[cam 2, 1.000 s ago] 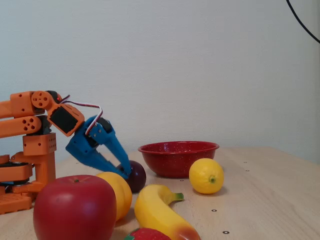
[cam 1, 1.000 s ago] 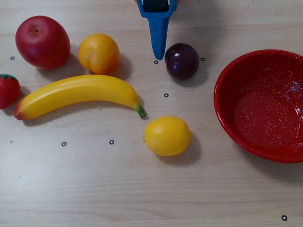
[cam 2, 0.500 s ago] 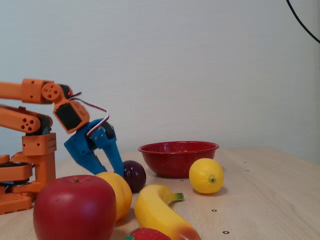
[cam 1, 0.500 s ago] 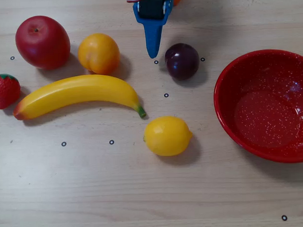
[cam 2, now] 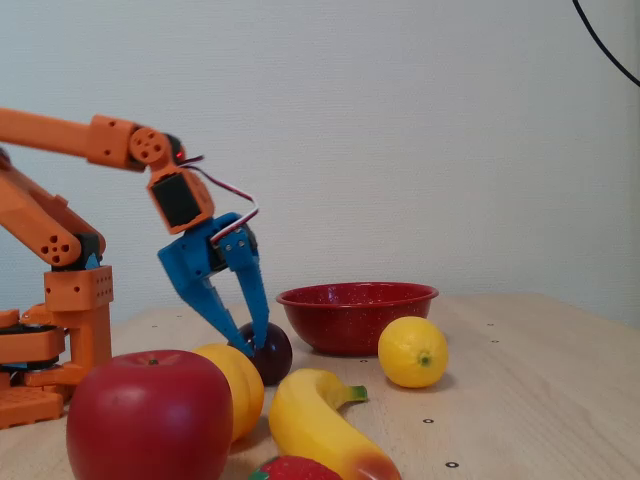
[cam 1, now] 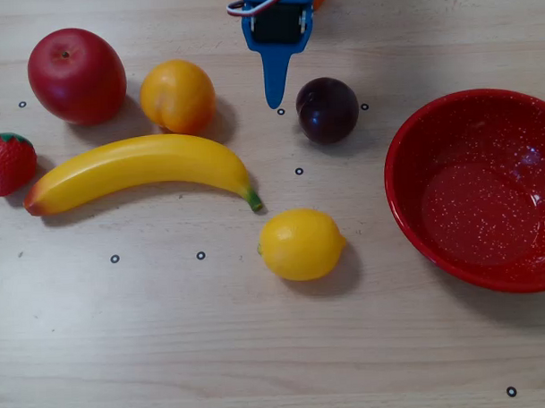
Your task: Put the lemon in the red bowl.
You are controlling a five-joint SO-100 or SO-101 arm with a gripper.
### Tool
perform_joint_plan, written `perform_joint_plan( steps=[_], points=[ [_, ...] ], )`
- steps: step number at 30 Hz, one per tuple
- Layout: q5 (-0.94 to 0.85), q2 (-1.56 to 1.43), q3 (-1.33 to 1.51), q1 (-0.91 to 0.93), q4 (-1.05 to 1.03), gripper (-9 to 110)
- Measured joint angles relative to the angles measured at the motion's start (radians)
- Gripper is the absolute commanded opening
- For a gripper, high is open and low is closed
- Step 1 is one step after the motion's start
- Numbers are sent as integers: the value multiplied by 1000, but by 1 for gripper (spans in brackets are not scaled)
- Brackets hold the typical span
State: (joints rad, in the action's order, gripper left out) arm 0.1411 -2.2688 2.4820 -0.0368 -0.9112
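Observation:
The lemon (cam 1: 301, 244) lies on the wooden table near the middle of the overhead view, its nub pointing right; in the fixed view the lemon (cam 2: 412, 352) sits in front of the bowl. The red bowl (cam 1: 487, 196) stands empty at the right edge and also shows in the fixed view (cam 2: 355, 315). My blue gripper (cam 1: 275, 101) hangs at the top centre, well above the lemon in the overhead view, tips down just left of a dark plum (cam 1: 327, 109). In the fixed view the gripper (cam 2: 253, 345) has its fingertips together near the table, holding nothing.
A banana (cam 1: 137, 168), an orange-tinted fruit (cam 1: 177, 96), a red apple (cam 1: 76, 75) and a strawberry (cam 1: 8, 162) lie left of the lemon. The orange arm base (cam 2: 60, 320) stands at the left in the fixed view.

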Motion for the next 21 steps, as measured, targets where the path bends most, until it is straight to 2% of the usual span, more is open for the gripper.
perform_joint_plan(
  steps=[21],
  points=[
    [-38,603,-847,0,-425,2]
  ],
)
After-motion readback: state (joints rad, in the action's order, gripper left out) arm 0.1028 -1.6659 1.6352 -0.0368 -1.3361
